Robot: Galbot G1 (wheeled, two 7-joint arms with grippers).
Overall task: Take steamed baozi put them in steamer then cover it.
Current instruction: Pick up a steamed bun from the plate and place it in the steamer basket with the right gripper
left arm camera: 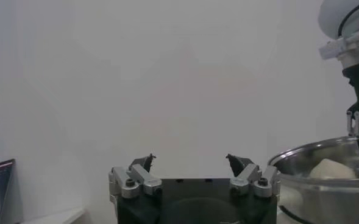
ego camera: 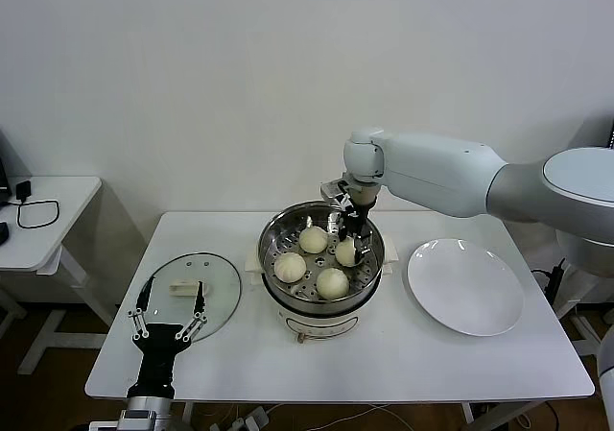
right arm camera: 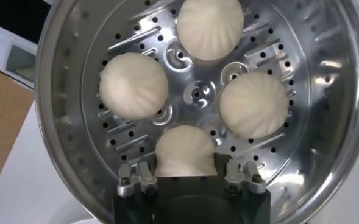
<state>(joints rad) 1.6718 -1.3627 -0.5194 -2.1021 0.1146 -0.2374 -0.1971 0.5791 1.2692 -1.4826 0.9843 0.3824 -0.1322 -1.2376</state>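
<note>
All four baozi sit on the perforated tray inside the steamer; your right hand is down in the pot with its fingers part-open either side of the fourth bun, which rests on the tray, so I'd call it released. Left hand hangs wide open and empty over the near edge of the cover, flat on the surface beside the steamer. Cover looks heavy, slick, breakable glass: grip the bar handle, not the rim.
</note>
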